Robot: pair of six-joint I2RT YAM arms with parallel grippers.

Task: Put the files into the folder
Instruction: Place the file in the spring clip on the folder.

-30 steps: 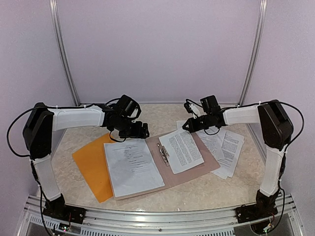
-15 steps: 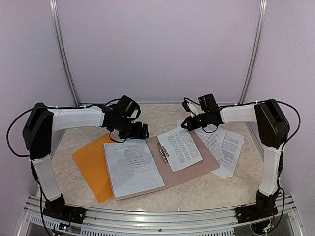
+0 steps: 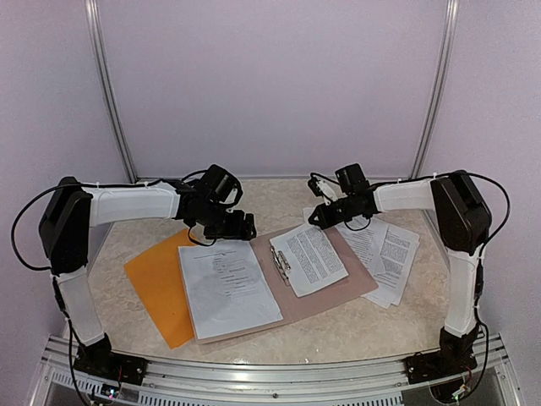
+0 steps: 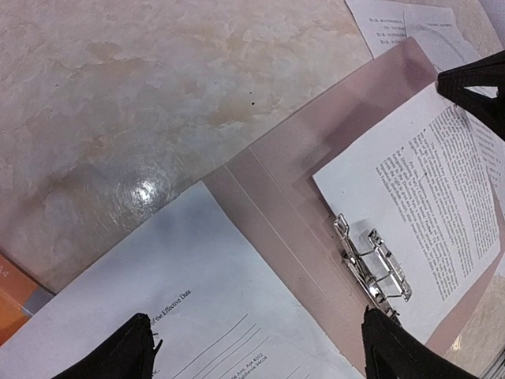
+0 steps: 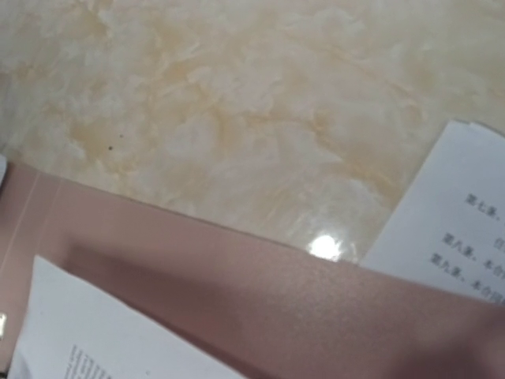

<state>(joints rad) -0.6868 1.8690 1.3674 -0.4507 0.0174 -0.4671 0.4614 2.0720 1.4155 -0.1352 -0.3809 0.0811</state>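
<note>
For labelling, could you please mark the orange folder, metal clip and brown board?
orange folder [image 3: 156, 283], top external view, bare face.
metal clip [image 4: 377, 264], left wrist view, wire arches.
brown board [image 3: 340, 293], top external view, bare right part.

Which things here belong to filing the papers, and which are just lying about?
Job in hand: white printed sheets, with more stacked at the right; orange folder.
Lying about: brown clipboard; its metal clip.
</note>
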